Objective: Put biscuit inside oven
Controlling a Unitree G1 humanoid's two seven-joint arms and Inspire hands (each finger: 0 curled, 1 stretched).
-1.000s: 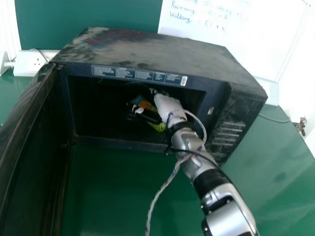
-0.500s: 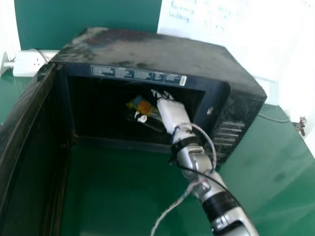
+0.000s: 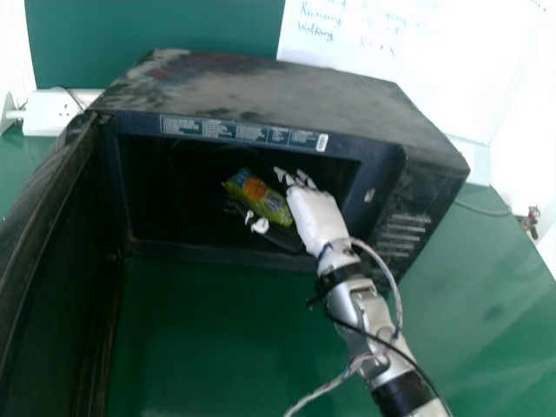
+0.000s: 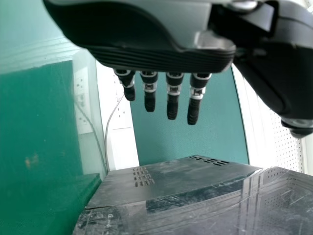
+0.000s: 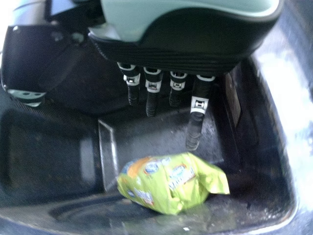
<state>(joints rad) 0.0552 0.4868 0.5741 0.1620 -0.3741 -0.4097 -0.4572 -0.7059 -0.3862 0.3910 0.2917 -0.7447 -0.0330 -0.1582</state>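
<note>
Right wrist view: the packet [image 5: 171,183] lies on the oven [image 3: 287,78] floor, just beside the right hand [image 5: 181,51], whose fingers are straight, probably to leave the packet inside. The left hand [image 4: 161,58], fingers extended too, idles in the left wrist view. Backing out through the mouth seems next; the right side edge sits near the wrist, so drifting outward could scrape. The door [image 3: 56,261] stands swung open on the left, leaving the arm passage.
</note>
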